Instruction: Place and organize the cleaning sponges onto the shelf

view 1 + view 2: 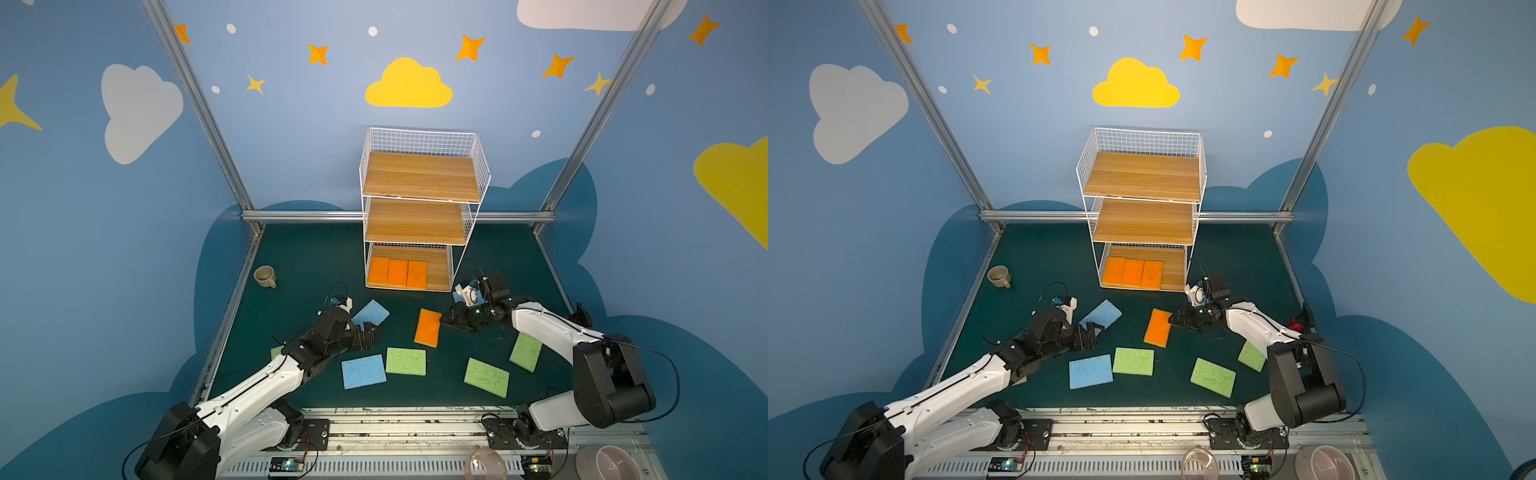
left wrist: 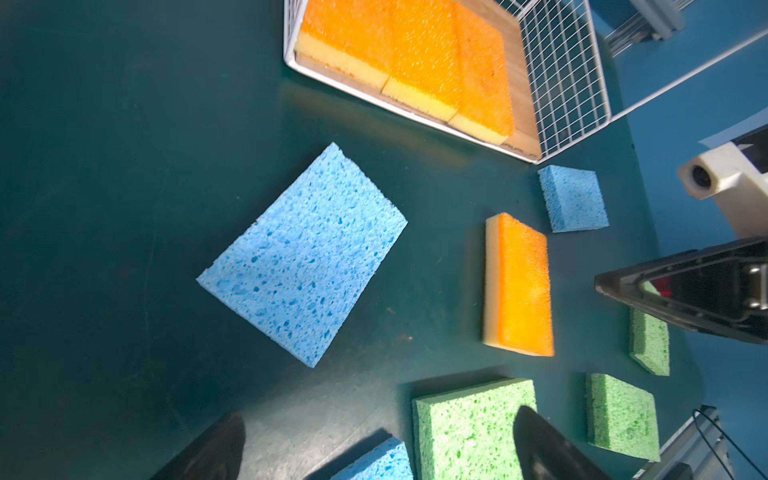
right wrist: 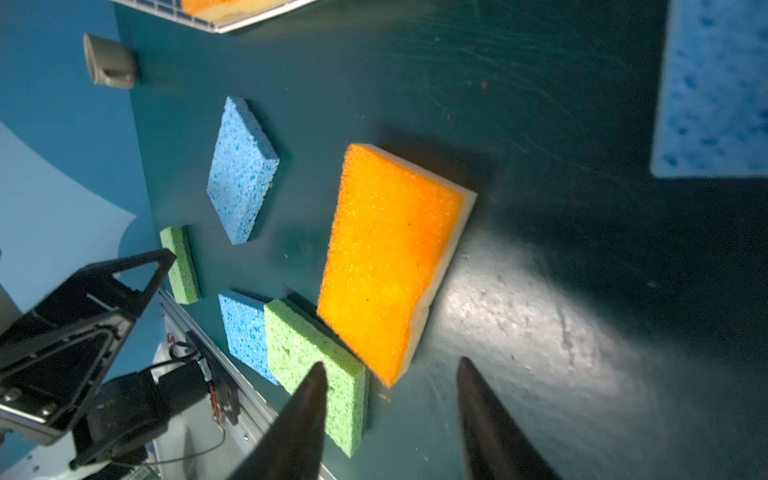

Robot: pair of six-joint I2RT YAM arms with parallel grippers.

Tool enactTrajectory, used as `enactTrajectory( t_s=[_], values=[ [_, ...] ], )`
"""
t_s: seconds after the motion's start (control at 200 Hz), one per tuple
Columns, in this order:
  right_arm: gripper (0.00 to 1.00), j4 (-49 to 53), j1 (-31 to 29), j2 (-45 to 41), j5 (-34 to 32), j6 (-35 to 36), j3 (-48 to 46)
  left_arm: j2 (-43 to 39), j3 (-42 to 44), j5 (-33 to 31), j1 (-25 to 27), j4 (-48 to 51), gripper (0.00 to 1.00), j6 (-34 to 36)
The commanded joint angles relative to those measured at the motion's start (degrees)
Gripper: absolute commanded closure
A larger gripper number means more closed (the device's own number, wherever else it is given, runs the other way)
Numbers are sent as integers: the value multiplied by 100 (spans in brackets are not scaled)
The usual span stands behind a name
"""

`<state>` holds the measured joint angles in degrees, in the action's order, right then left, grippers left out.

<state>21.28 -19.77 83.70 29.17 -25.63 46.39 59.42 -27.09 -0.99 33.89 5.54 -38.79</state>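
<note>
Just beside orange sponge (image 3: 390,257), right pincer (image 3: 391,363) parted

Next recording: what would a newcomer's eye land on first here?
The tall white wire shelf at the back centre, with three orange sponges lined up side by side on its lowest board. Scattered on the dark green table in front lie blue sponges, green sponges and one orange sponge.

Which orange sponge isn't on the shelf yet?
The orange sponge on the table by the right gripper; the other three line the shelf's bottom board.
</note>
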Motion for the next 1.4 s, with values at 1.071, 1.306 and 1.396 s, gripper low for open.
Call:
enactTrajectory(
  t_s=[1.071,1.306,1.396],
  values=[
    [100,-1476,457,-262,36,-1251,-1235,4009,-2478,794,987,-988,97,630],
    [100,-1784,406,603,-25,-1357,-823,4287,-2377,803,1162,-1210,97,452],
    [100,-1850,355,895,-38,-1370,-598,4358,-2350,836,1211,-1298,97,387]
  ],
)
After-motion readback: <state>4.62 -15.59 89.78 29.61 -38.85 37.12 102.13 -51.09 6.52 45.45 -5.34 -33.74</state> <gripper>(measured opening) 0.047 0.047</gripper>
